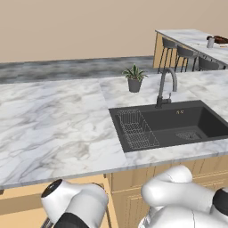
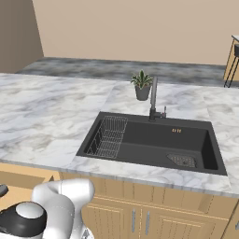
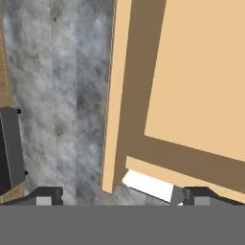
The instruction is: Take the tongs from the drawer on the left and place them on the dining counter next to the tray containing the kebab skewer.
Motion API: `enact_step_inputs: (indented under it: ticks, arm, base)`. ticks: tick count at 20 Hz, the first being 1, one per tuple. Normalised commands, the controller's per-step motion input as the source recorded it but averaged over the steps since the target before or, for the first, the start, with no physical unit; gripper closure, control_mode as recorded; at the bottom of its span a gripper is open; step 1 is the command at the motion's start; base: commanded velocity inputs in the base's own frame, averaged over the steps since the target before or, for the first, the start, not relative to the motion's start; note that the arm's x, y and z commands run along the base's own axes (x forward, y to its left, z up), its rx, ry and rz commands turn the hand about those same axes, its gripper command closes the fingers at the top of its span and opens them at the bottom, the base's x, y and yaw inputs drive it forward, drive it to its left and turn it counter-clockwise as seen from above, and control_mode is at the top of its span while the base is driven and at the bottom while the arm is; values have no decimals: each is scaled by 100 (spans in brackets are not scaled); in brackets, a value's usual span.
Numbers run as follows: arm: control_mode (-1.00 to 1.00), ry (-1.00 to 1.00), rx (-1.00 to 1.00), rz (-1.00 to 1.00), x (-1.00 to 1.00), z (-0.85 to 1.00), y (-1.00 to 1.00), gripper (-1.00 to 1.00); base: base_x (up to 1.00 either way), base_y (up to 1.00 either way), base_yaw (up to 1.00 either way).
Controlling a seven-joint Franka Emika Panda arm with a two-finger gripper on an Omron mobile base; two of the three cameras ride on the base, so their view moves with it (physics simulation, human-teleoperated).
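Hovering gripper (image 3: 123, 195): fingertips spread wide, nothing between them, pointing down over the near right corner of the drawer (image 3: 201, 72).
Drawer: pulled out under the worktop, left of the sink (image 1: 178, 124); the part of its floor in sight is bare wood.
Tongs: I cannot tell where they lie; by the task, somewhere further inside the drawer.
Handling: likely light, stiff, slippery metal; best pinched across both legs near mid-length, so they close rather than spring.
Arm (image 1: 178, 196): folded low in front of the cabinets, wrist bent downward.
Dining counter (image 1: 189, 38): far right, with the tray (image 1: 221, 40) on it.
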Motion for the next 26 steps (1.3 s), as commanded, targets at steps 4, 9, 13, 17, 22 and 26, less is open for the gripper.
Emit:
enact_step_inputs:
  ticks: [4,9,13,17,22,26]
  arm:
    - [-100,0,0,0,33,0,-16,-100]
    - [-100,0,0,0,32,0,-8,-100]
    - [-100,0,0,0,14,0,-11,-100]
    - [-100,0,0,0,4,0,-8,-100]
    - [-100,-7,0,-7,24,0,0,-100]
    - [-100,-2,0,0,49,0,-12,-100]
  base:
    - [0,0,0]
    - [0,0,0]
    - [0,0,0]
    - [0,0,0]
    - [0,0,0]
    - [0,0,0]
